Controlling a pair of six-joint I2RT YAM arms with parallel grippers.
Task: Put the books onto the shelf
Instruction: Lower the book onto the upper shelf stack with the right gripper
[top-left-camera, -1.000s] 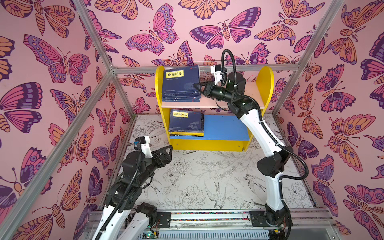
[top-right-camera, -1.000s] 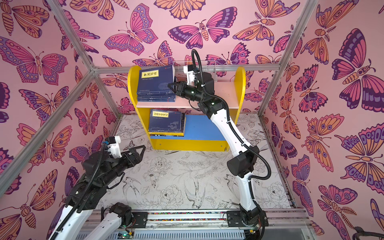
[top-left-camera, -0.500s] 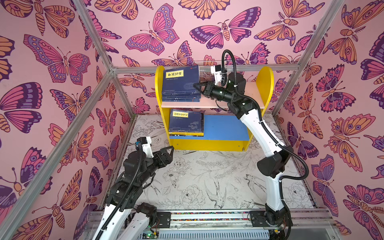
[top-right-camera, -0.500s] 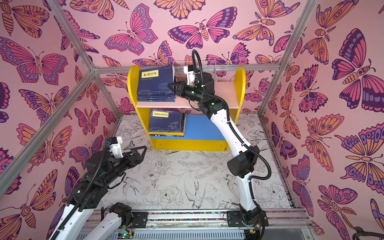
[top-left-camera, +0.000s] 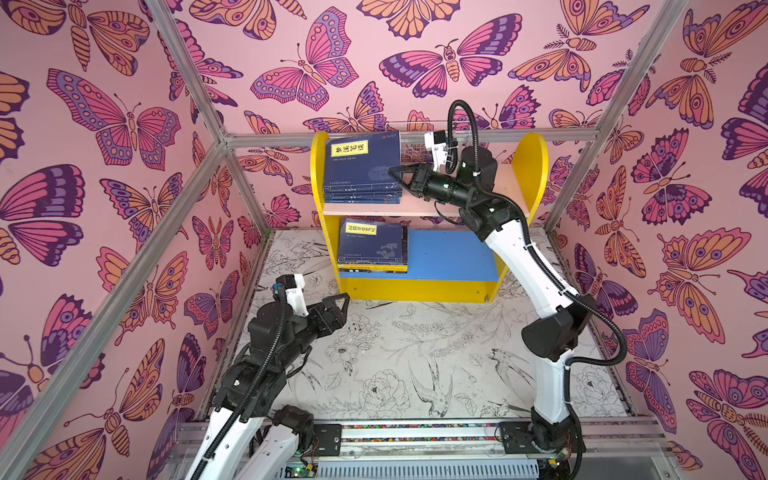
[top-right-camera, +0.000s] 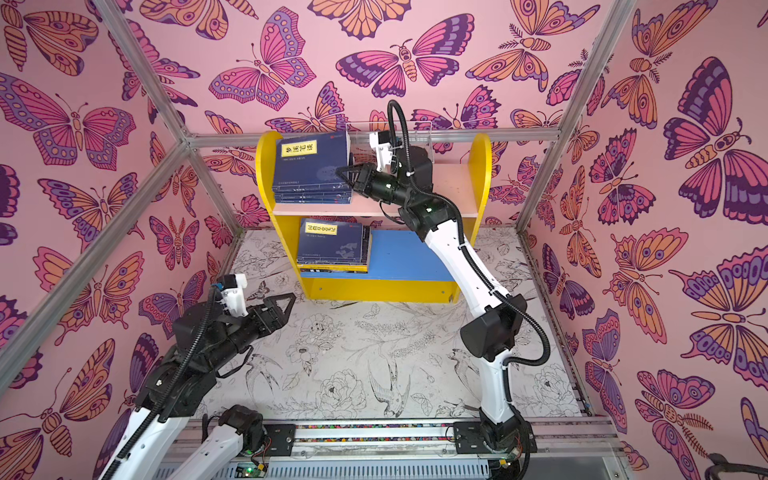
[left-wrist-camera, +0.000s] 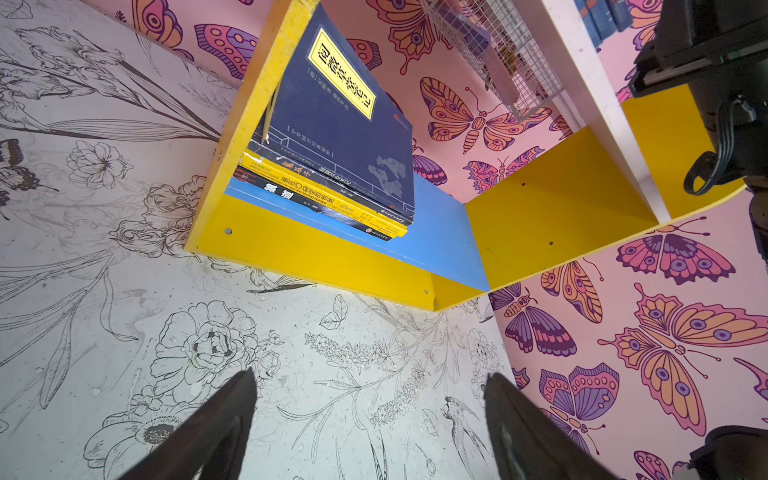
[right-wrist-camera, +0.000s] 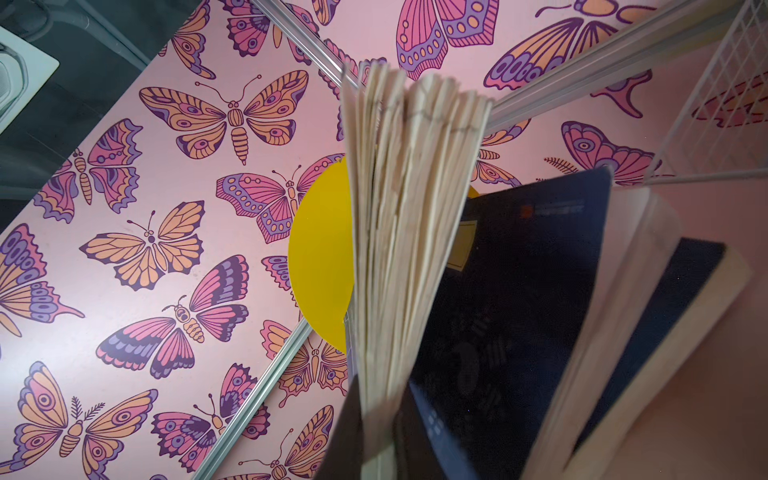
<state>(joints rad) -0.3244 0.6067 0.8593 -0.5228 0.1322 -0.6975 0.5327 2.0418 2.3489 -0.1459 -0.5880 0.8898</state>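
Note:
The shelf (top-left-camera: 530, 166) stands at the back, with yellow sides, a pink upper board and a blue lower board (top-left-camera: 449, 253). Navy books (top-left-camera: 361, 166) are stacked at the left of the upper board in both top views, and a second stack (top-left-camera: 372, 245) lies on the lower board. My right gripper (top-left-camera: 399, 176) is shut on the open page edge (right-wrist-camera: 411, 208) of the top upper book. More navy books (right-wrist-camera: 519, 291) lie under it. My left gripper (top-left-camera: 343, 305) hangs open and empty over the floor in front of the shelf, its fingertips (left-wrist-camera: 241, 386) wide apart.
A white wire basket (left-wrist-camera: 498, 50) hangs behind the shelf. The right half of the pink board (top-right-camera: 449, 183) and of the blue board (top-right-camera: 411, 257) is bare. Butterfly-patterned walls and metal frame bars (top-left-camera: 199, 174) enclose the flower-printed floor (top-left-camera: 415, 353).
The left arm has drawn back a little toward the front and its jaws have spread slightly. The right gripper keeps its hold on the top upper book.

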